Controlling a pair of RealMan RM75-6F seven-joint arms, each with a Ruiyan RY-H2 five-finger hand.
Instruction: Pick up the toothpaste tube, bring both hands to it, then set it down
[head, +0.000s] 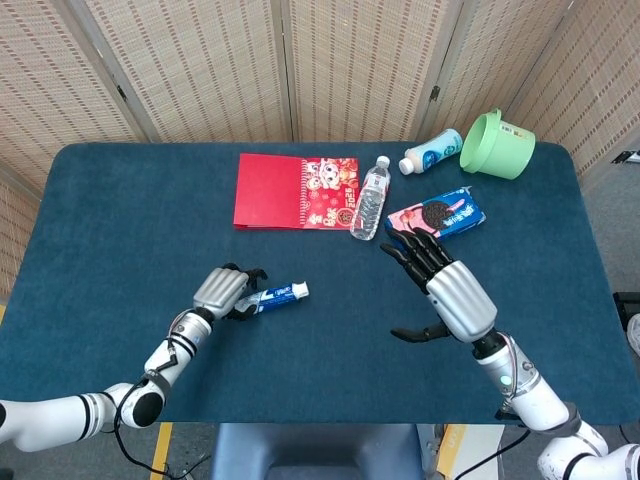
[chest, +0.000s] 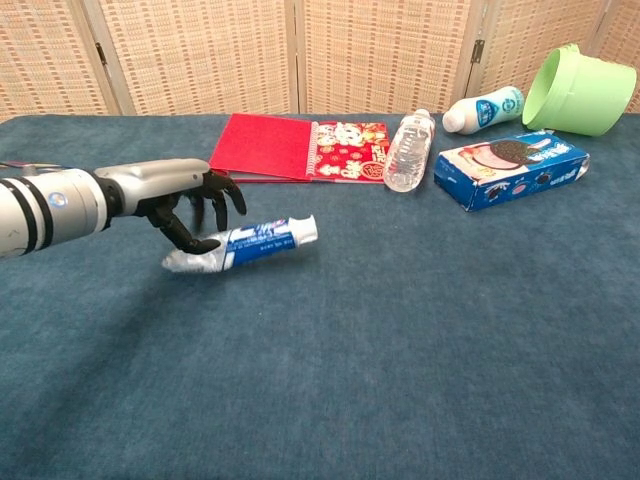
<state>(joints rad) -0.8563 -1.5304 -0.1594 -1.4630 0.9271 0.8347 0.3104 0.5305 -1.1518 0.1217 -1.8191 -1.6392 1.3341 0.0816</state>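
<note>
Blue felt tabletop (head: 120, 250), w/ the toothpaste tube (chest: 245, 243) lying on it, lower left of centre in the head view (head: 275, 296), cap end pointing right. Chest view suggests it's down on the cloth or a hair off it; we can't tell which.

Left hand (chest: 190, 205) sits at the crimped tail end of the tube. Fingers are uncurled and spread over it, fingertips (chest: 206, 243) touching or just beside the tail. We read it as loosened, not clamping, though the contact spot is partly hidden.

Right hand (head: 450, 290) is right of centre in head view, well apart from the tube, holding nothing, fingers straight and fanned, thumb out. Not visible in chest view.

Our judgement: this is the set-down step, near the end of the task. To do it well:
- let the tube settle flat before lifting the fingers away, so it doesn't roll
- draw the left hand back toward the lower left, along the tube's axis, not across it; a sideways drag would flick the tail
- keep fingers wide while clearing
- keep the right hand parked where it is; nothing for it to do

Other items at the top of the frame: red booklet (head: 295, 190), water bottle (head: 370, 198), cookie box (head: 435, 218), white bottle (head: 432, 151), green cup (head: 497, 144). All well apart from the tube, no collision risk.
</note>
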